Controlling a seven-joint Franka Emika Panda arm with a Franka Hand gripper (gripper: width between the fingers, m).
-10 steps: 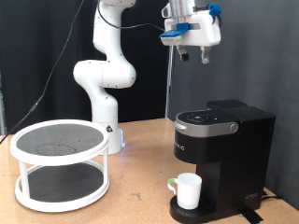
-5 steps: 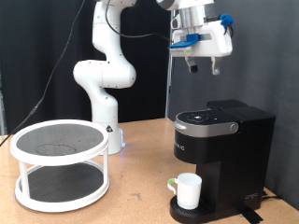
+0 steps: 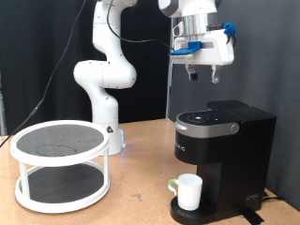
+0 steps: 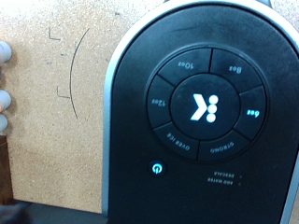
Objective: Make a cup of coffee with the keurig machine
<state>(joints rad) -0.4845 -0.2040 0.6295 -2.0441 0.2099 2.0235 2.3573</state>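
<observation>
Gripper (image 3: 203, 76) hanging high above keurig machine (image 3: 223, 159), fingers pointing down, fully open, gripping nothing. Wrist view looking straight down on the black lid: round button dial (image 4: 204, 106) with white logo, power icon (image 4: 157, 168) glowing. Lid sitting closed. White cup (image 3: 188, 191) standing on the drip base under the spout, handle facing exterior view's left.
</observation>
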